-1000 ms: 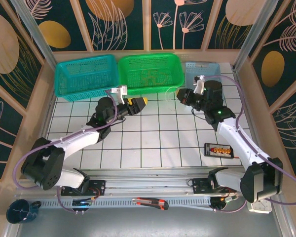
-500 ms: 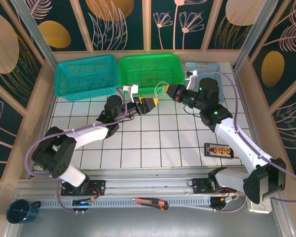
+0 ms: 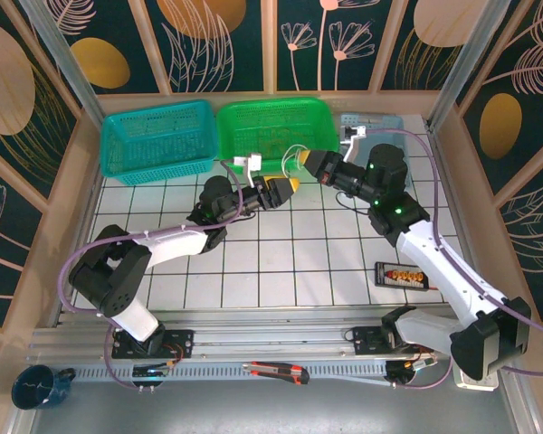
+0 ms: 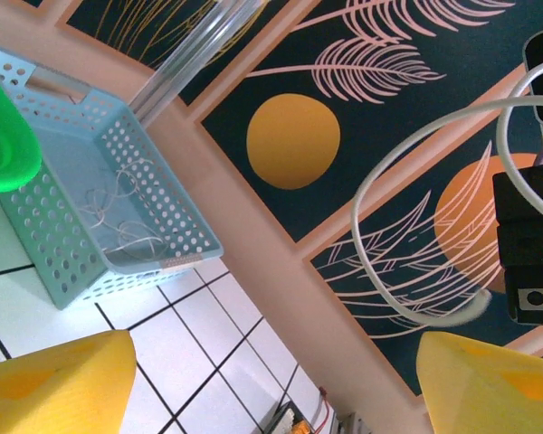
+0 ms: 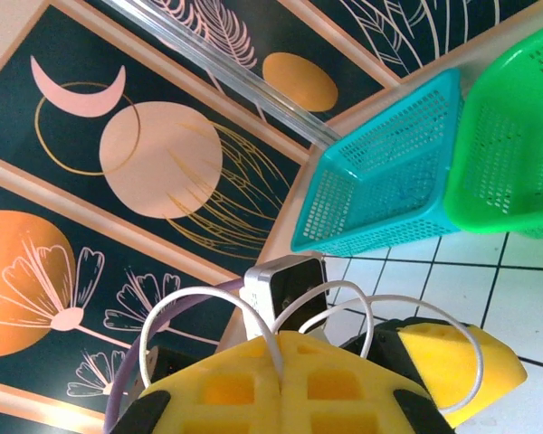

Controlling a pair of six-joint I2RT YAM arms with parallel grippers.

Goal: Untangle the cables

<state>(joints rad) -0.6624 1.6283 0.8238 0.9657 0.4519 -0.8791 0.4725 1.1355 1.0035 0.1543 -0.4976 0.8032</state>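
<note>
Drawn together since a second ago: left gripper (image 3: 290,185) and right gripper (image 3: 301,160), now almost tip to tip near the far edge of the table (image 3: 253,262).
Seen with left arm low and stretched rightward, fingers (image 4: 54,384) spread wide, nothing between; right arm bent at a raised elbow, reaching left, jaws clamped on the white cables (image 5: 344,303), looped in the air before the green basket (image 3: 253,122).

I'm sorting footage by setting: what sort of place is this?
Probably a robot lab test cell: two arms bolted to a rail, a tiled table with plastic baskets, boxed in by patterned panels.
</note>
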